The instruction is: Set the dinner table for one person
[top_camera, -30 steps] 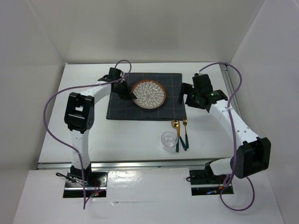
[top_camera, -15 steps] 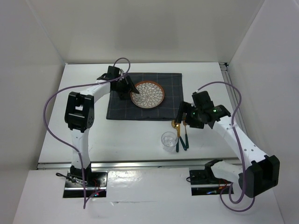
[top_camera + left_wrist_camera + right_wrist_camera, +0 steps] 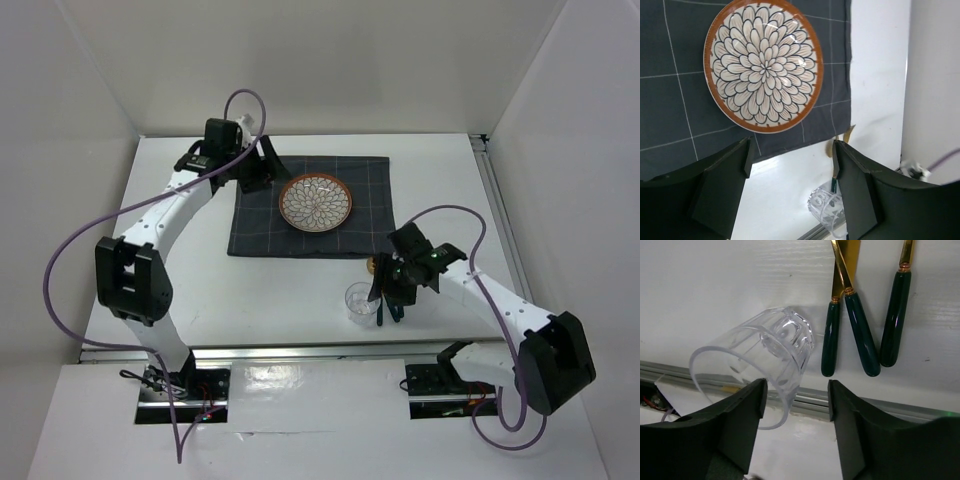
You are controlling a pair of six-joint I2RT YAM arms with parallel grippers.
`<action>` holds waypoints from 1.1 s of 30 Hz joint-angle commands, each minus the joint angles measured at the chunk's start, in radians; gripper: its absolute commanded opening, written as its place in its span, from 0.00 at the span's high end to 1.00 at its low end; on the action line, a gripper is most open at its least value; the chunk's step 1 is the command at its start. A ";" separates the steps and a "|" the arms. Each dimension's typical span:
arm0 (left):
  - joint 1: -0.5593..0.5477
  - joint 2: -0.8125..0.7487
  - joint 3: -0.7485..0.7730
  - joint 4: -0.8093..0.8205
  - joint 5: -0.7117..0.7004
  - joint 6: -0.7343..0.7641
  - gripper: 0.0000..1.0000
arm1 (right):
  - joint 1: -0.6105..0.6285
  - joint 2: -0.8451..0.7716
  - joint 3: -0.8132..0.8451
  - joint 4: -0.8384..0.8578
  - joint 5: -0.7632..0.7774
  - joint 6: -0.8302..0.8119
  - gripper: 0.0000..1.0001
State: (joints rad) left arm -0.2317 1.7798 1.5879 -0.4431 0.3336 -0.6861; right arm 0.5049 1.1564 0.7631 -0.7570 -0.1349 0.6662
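**Glass and crossed handles leave little room for the right pincer**

The white worktop [image 3: 200, 290] carries everything. A dark checked cloth [image 3: 250, 235] lies toward its far side with the patterned plate [image 3: 316, 200] on it. The clear glass [image 3: 757, 357] and three green-handled pieces of cutlery [image 3: 860, 335] rest on the bare surface near the front rail [image 3: 880, 410]. The right pincer [image 3: 796, 405] hangs low over them, its jaws wide and holding nothing. The left pincer [image 3: 790, 170] is also wide and empty, above the far left part of the cloth, near the plate.

The risk, I think, is on the right. The glass stands just beside the leftmost handle, so a finger going down between them could push the glass toward the rail or tip it. Two of the pieces meet at their necks and seem to cross, so closing on one may drag the other, or lift both together. The handles look smooth and rounded, and a grip away from the middle could let a piece swing or slip.
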 commanded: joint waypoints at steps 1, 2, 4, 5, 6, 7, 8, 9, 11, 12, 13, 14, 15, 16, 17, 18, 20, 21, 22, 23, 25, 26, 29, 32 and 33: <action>-0.001 -0.071 -0.031 -0.025 -0.025 0.040 0.20 | 0.012 0.018 -0.024 0.077 0.014 0.026 0.39; -0.001 -0.085 -0.031 -0.034 -0.025 0.040 0.20 | 0.012 0.029 -0.024 0.103 0.014 0.026 0.46; -0.001 -0.085 -0.031 -0.034 -0.025 0.040 0.20 | 0.023 0.041 -0.033 0.113 0.014 0.036 0.57; -0.001 -0.094 -0.031 -0.043 -0.025 0.049 0.21 | 0.023 0.051 -0.033 0.113 0.026 0.036 0.68; -0.001 -0.094 -0.031 -0.055 -0.025 0.049 0.21 | 0.023 0.051 -0.022 0.113 0.026 0.036 0.76; -0.001 -0.094 -0.017 -0.065 -0.025 0.049 0.21 | 0.033 0.051 0.001 0.101 0.041 0.036 0.83; -0.001 -0.094 -0.017 -0.077 -0.025 0.049 0.21 | 0.034 0.051 0.016 0.069 0.069 0.036 0.88; -0.001 -0.103 -0.008 -0.077 -0.025 0.049 0.22 | 0.034 0.042 0.057 0.050 0.086 0.036 0.99; -0.001 -0.114 -0.008 -0.089 -0.036 0.060 0.22 | 0.034 0.028 0.111 -0.017 0.144 0.036 1.00; -0.001 -0.123 0.004 -0.103 -0.036 0.060 0.22 | 0.034 0.028 0.180 -0.039 0.165 0.036 1.00; -0.001 -0.123 0.015 -0.112 -0.048 0.069 0.22 | 0.034 0.028 0.217 -0.057 0.185 0.012 1.00; -0.001 -0.134 0.015 -0.112 -0.048 0.069 0.22 | 0.034 0.046 0.260 -0.077 0.236 0.001 1.00; -0.001 -0.149 0.015 -0.127 -0.059 0.079 0.22 | 0.034 0.063 0.303 -0.111 0.262 -0.013 1.00; -0.001 -0.158 0.015 -0.128 -0.071 0.079 0.22 | 0.034 0.089 0.396 -0.126 0.293 -0.028 1.00; -0.001 -0.167 0.015 -0.138 -0.071 0.079 0.22 | 0.021 0.157 0.447 -0.139 0.348 -0.058 1.00; -0.001 -0.186 0.015 -0.138 -0.071 0.079 0.22 | 0.011 0.198 0.496 -0.148 0.371 -0.079 1.00; -0.001 -0.206 0.004 -0.149 -0.094 0.088 0.22 | -0.032 0.288 0.646 -0.148 0.406 -0.137 1.00; -0.001 -0.217 -0.005 -0.149 -0.094 0.088 0.22 | -0.048 0.386 0.703 -0.139 0.432 -0.155 1.00; -0.001 -0.236 -0.014 -0.149 -0.103 0.088 0.22 | -0.063 0.435 0.813 -0.121 0.432 -0.174 1.00; -0.001 -0.237 -0.029 -0.160 -0.113 0.088 0.22 | -0.080 0.484 0.871 -0.120 0.442 -0.204 1.00; -0.001 -0.253 -0.049 -0.169 -0.113 0.088 0.22 | -0.129 0.641 0.997 -0.108 0.442 -0.224 1.00; -0.001 -0.281 -0.074 -0.169 -0.113 0.088 0.22 | -0.141 0.691 1.128 -0.117 0.442 -0.237 1.00; -0.001 -0.316 -0.135 -0.169 -0.113 0.079 0.22 | -0.186 0.879 1.362 -0.136 0.432 -0.249 1.00; -0.001 -0.358 -0.186 -0.169 -0.113 0.079 0.22 | -0.209 1.041 1.547 -0.160 0.432 -0.249 1.00; -0.001 -0.371 -0.196 -0.169 -0.113 0.079 0.22 | -0.218 1.098 1.570 -0.160 0.432 -0.249 1.00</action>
State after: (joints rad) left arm -0.2344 1.4586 1.4193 -0.6109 0.2276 -0.6254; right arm 0.2996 2.2028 2.2112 -0.8864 0.2752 0.4385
